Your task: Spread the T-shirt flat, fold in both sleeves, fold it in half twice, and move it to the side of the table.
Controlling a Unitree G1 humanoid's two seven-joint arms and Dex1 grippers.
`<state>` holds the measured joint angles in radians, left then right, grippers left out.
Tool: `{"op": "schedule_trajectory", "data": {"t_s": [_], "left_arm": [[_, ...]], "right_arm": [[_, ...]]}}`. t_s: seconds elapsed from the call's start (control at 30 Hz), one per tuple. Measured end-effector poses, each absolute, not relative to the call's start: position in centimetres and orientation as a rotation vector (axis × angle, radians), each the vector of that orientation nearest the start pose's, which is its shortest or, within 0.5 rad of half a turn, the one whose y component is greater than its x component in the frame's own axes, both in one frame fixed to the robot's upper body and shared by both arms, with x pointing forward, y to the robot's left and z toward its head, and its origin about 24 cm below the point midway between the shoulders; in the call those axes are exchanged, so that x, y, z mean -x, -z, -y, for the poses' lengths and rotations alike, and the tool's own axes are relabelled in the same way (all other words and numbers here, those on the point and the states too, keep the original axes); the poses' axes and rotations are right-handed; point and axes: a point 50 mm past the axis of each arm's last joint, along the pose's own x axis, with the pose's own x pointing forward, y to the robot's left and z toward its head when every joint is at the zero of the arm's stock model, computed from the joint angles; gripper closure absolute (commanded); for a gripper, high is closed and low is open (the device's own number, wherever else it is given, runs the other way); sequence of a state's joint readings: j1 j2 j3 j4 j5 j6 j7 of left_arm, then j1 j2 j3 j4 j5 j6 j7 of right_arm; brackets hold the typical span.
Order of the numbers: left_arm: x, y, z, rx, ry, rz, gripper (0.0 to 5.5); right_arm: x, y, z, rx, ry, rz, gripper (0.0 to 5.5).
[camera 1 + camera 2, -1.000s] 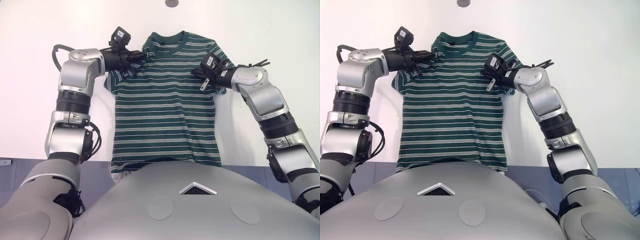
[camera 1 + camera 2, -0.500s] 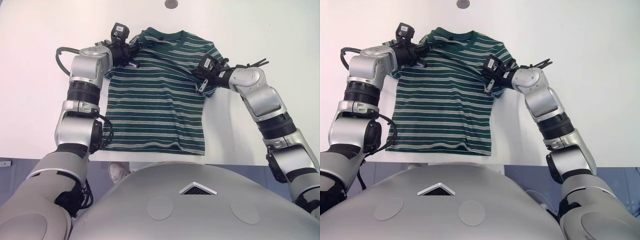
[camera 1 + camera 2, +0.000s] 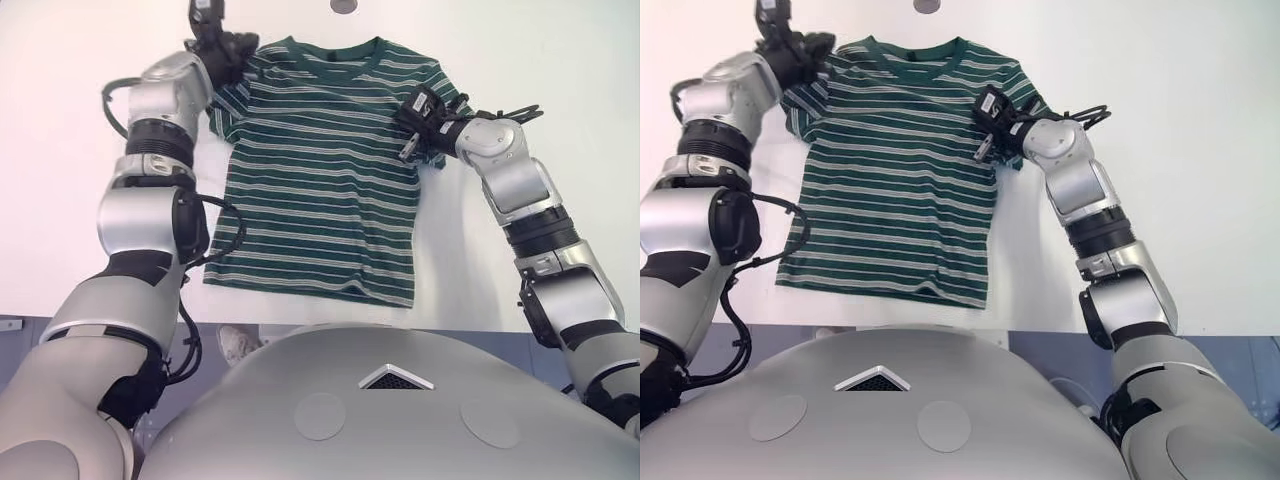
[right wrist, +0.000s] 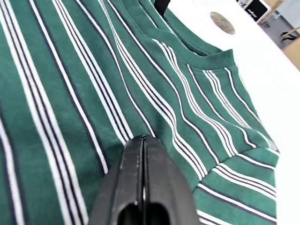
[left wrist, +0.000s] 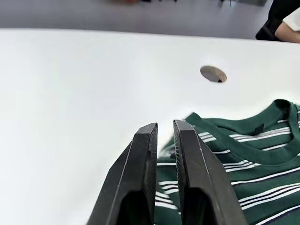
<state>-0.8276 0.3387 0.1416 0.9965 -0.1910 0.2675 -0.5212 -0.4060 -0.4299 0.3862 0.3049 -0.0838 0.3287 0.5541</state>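
A dark green T-shirt (image 3: 320, 190) with white stripes lies face up on the white table (image 3: 540, 60), collar toward the far edge. My left gripper (image 3: 230, 52) is at the shirt's far left shoulder, above the left sleeve. In its wrist view the fingers (image 5: 145, 140) stand nearly together with a strip of striped cloth showing beyond the empty gap. My right gripper (image 3: 408, 148) sits at the right sleeve seam, its jaws pressed shut on a pinch of the fabric (image 4: 197, 117). The hem (image 3: 310, 288) lies on the table, slightly slanted.
A round grey grommet (image 3: 343, 6) is set in the table just beyond the collar. Bare white tabletop stretches to both sides of the shirt. The table's front edge (image 3: 480, 328) runs a little below the hem.
Both grippers have drawn the shirt away from me. Its hem, hanging over the front edge a second ago, now rests on the table. The left arm reached farthest, toward the far left.
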Motion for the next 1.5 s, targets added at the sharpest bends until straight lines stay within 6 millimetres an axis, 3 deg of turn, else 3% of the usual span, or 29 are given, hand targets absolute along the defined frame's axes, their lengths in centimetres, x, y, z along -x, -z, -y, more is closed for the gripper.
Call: {"op": "schedule_trajectory", "data": {"t_s": [0.03,0.1,0.23,0.37,0.73,0.97,1.2,1.27,1.4,1.5], "left_arm": [[-37.7,-8.5,-22.3,0.082,0.326,-0.351,4.90],[-36.8,-8.5,-24.8,0.062,0.297,-0.395,4.54],[-34.4,-5.2,-26.6,0.109,0.247,-0.566,3.93],[-33.9,-3.8,-25.9,0.156,0.253,-0.611,3.93],[-33.6,-3.6,-23.3,0.321,0.386,-0.622,3.93],[-32.3,-4.0,-23.5,0.330,0.439,-0.631,3.93],[-32.3,-4.1,-23.9,0.335,0.416,-0.618,3.93],[-32.5,-3.7,-24.0,0.341,0.405,-0.610,4.38],[-34.3,-5.2,-23.0,0.379,0.414,-0.503,5.11],[-34.2,-5.0,-23.3,0.406,0.398,-0.497,5.47]], "right_arm": [[-30.7,-2.9,15.1,0.597,-0.718,-0.461,5.50],[-31.2,-2.7,15.8,0.600,-0.679,-0.460,5.50],[-32.0,-2.4,16.7,0.609,-0.594,-0.420,5.50],[-31.7,-2.4,16.3,0.574,-0.576,-0.370,5.50],[-31.2,-2.3,15.8,0.565,-0.591,-0.359,5.50],[-31.2,-2.3,15.7,0.584,-0.602,-0.360,5.50],[-31.2,-2.3,15.6,0.587,-0.603,-0.359,5.50],[-31.2,-2.3,15.6,0.587,-0.604,-0.358,5.50],[-31.2,-2.3,15.1,0.580,-0.613,-0.352,5.50],[-31.3,-2.3,15.1,0.581,-0.615,-0.353,5.50]]}}
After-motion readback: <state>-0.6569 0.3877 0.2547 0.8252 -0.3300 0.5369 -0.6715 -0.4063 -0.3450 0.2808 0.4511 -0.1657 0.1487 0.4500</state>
